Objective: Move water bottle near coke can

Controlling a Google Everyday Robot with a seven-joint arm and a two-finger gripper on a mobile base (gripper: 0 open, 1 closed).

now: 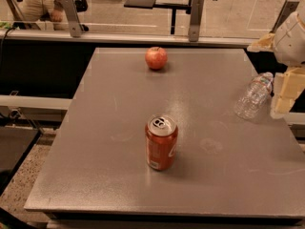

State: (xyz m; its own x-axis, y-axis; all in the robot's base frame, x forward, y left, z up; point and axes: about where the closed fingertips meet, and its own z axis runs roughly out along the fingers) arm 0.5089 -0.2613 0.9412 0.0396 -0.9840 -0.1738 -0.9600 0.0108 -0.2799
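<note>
The camera view looks down on a grey bench (95, 166) with three things on it. The coke can (161, 143) stands upright a little nearer than the bench's middle, its silver top and pull tab facing up and white lettering on its red-orange side. The water bottle (253, 95) is far out by the right edge, well apart from the can; it appears to lie on its side, slanted, with the white cap end pointing toward the far right and its clear ribbed body toward the can's side of the bench. The gripper (282, 104) hangs at the right border of the view, just beside the bottle on its right. Its cream-coloured lower part reaches down to about the bench edge, under a rounded white arm housing (290, 37) that is partly cut off by the frame. Whether the gripper is spread or closed cannot be told here, nor whether it touches the bottle. A red apple (156, 57) sits near the far edge of the bench, roughly in line with the can and well apart from both can and bottle. Behind the bench runs a rail with metal posts (70, 13), and beyond it a seated person (43, 1) shows at the top left.
</note>
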